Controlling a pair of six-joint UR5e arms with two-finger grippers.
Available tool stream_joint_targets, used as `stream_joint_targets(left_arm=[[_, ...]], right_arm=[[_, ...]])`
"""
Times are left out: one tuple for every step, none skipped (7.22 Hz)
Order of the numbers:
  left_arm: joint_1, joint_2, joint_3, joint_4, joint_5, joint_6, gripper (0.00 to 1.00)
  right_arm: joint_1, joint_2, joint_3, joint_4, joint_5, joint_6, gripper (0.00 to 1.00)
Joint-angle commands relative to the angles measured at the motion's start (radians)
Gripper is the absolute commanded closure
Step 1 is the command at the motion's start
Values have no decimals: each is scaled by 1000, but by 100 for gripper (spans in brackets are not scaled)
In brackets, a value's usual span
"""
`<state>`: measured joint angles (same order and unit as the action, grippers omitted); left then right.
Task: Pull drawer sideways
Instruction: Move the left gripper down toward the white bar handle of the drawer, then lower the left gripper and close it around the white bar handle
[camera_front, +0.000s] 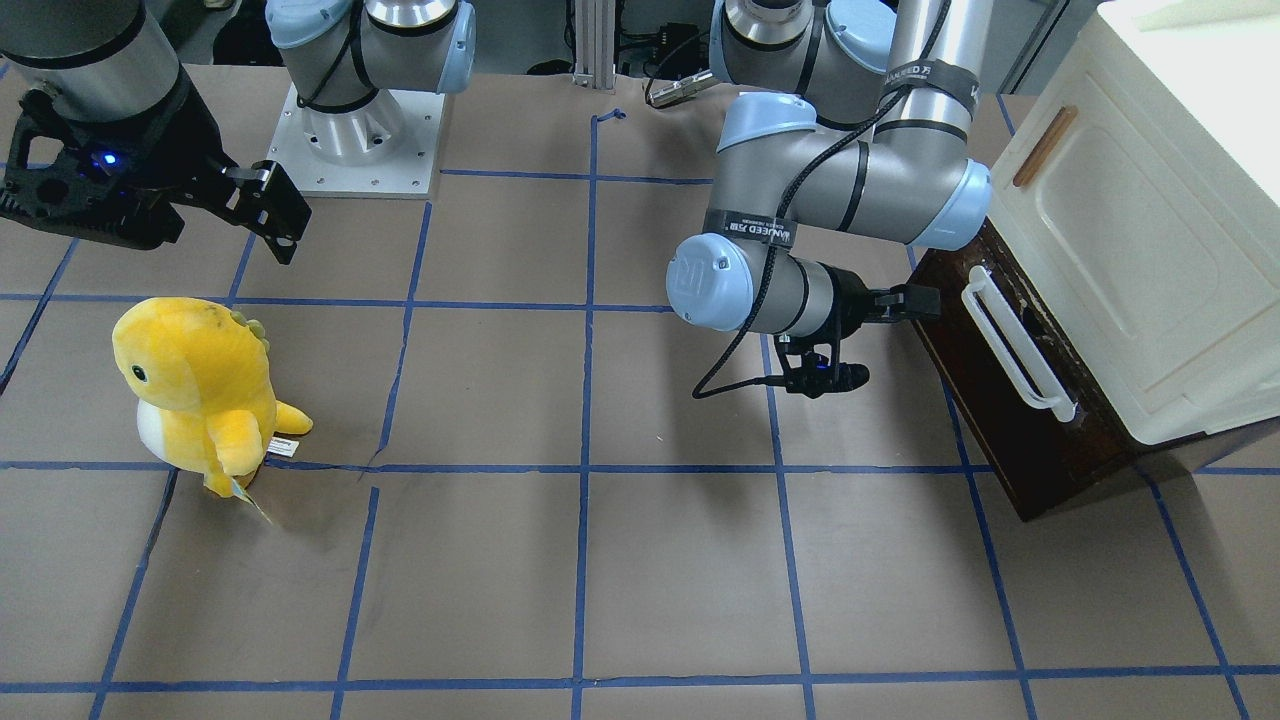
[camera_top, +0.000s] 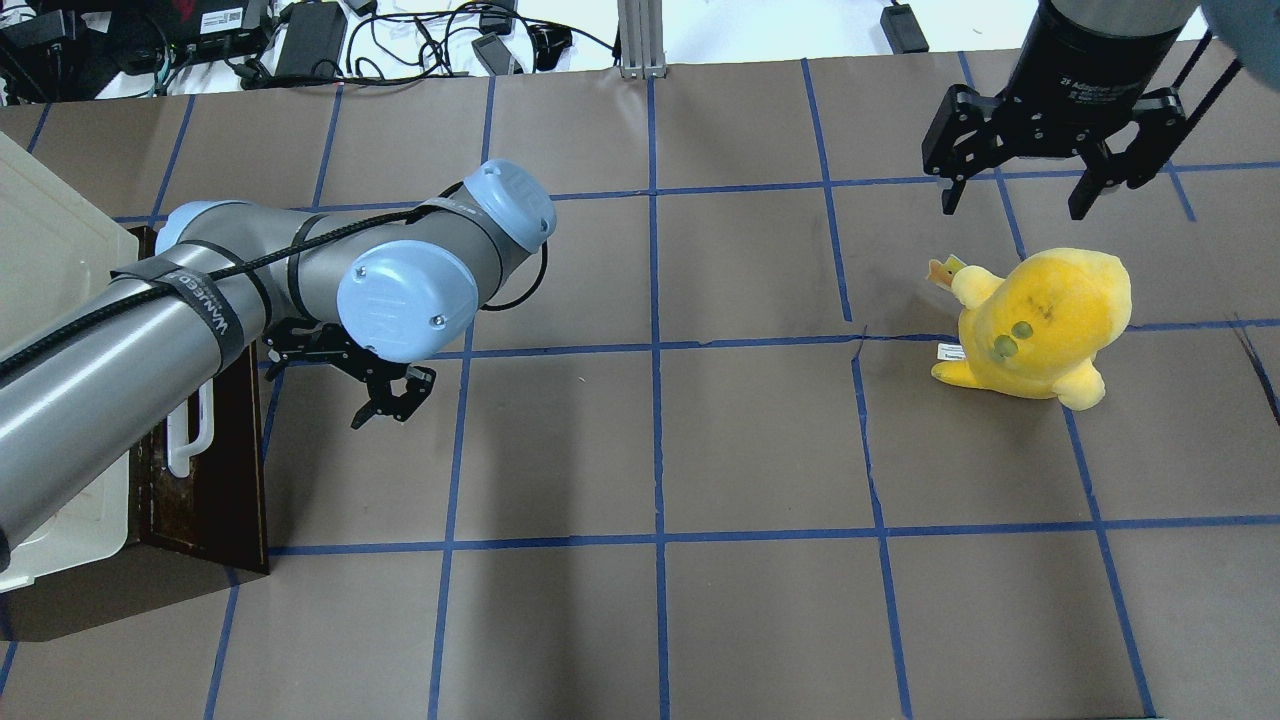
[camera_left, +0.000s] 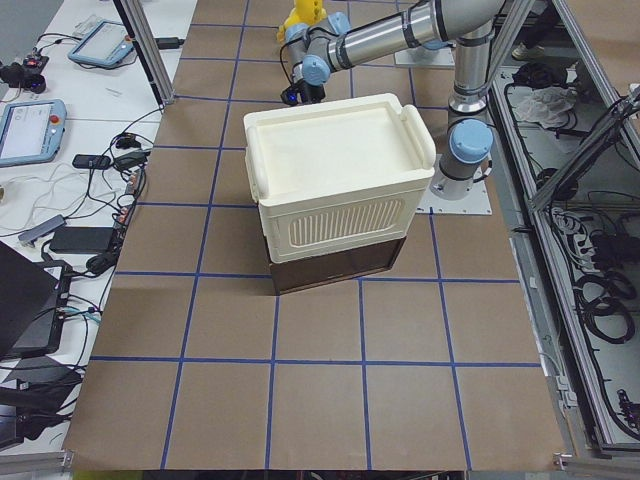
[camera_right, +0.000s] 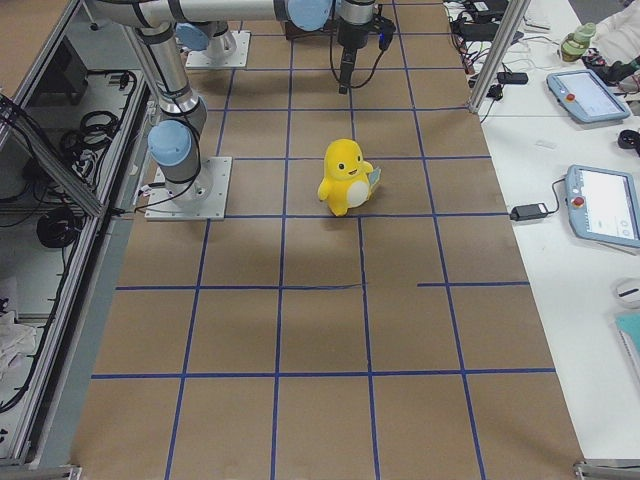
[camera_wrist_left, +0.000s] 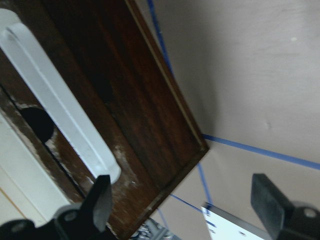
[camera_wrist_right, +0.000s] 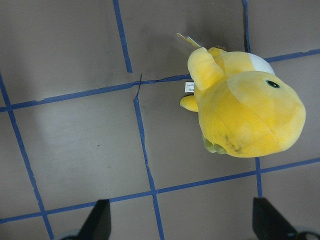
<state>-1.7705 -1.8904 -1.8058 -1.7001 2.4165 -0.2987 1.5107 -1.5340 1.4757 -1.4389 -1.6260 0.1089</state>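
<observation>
Far left of the worktop (camera_top: 660, 450): cream cabinet (camera_top: 50, 260), with the drawer (camera_top: 235, 480) under it at the base.

Drawer front is dark brown, scuffed, worn pale along one edge. A long white bar handle (camera_top: 190, 440) runs across it. The wrist view shows a round dark hole behind the bar. No lighter inside wood shows anywhere, so I judge it shut or nearly so. The arm hides much of it from overhead, so I can't be sure it is fully home.

Left gripper (camera_top: 390, 405): just off the drawer front, near one end of the handle, not touching it. Jaws are spread wide and hold nothing. Between them the wrist view shows only the drawer's corner and the worktop beyond.

Progress: approach only. Handle not gripped, pull not begun. Left to do, as I read it:
- bring the jaws round the bar
- close them
- draw the drawer sideways out from the cabinet

Right side: yellow plush (camera_top: 1040, 325) standing, well apart from the drawer. Right gripper (camera_top: 1012, 200) hangs above and behind it, jaws wide and empty. It looks to have no part in the job.
</observation>
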Motion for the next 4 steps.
stream_joint_targets(left_arm=[[93,-45,-19,-59,111,-40,0],[114,-49,-29,-64,142,-51,0],[128,-50,-29,-76,160,-60,1],[135,-55,-29,-78,197,-89,3]], right_arm=[[0,0,0,0,0,0,0],[0,0,0,0,0,0,0],[0,0,0,0,0,0,0],[0,0,0,0,0,0,0]])
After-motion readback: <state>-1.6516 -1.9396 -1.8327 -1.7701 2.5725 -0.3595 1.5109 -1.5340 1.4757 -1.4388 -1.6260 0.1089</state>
